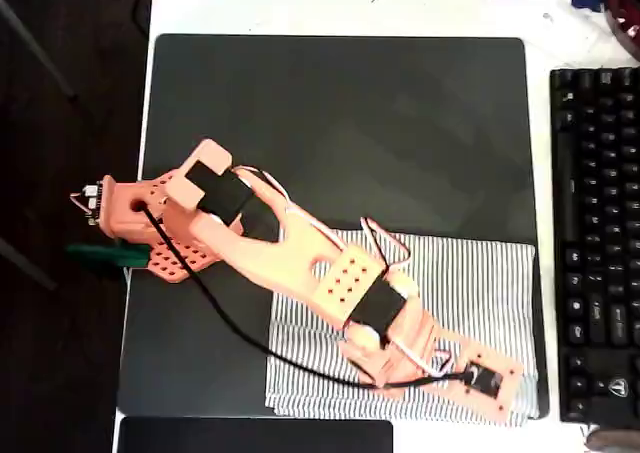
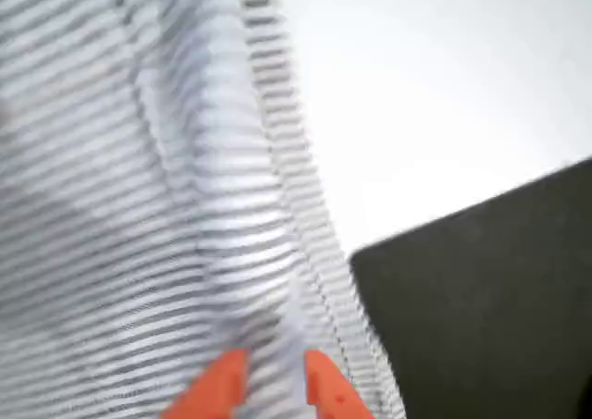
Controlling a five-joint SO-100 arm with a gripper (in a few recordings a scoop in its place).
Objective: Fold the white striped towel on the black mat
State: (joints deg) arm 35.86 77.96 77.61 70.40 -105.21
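In the overhead view the black mat [image 1: 340,123] covers most of the white table [image 1: 400,3]; the white striped towel [image 1: 470,273] lies on the mat's near right part, spread flat, its right edge reaching the mat's right edge and its near edge close to the mat's near edge. The orange arm [image 1: 290,253] reaches from its base at the left edge of the mat diagonally across the towel toward the near right corner, a black cable [image 1: 230,323] trailing along it. A black keyboard [image 1: 598,243] sits just right of the mat; a smaller black slab [image 1: 255,436] shows at the near edge.

In the wrist view the gripper [image 2: 273,382] has its two orange fingertips [image 2: 222,377] a narrow gap apart, pressed into the striped cloth [image 2: 139,206] beside its hemmed edge — whether they pinch a fold of it I cannot tell; the picture is blurred.
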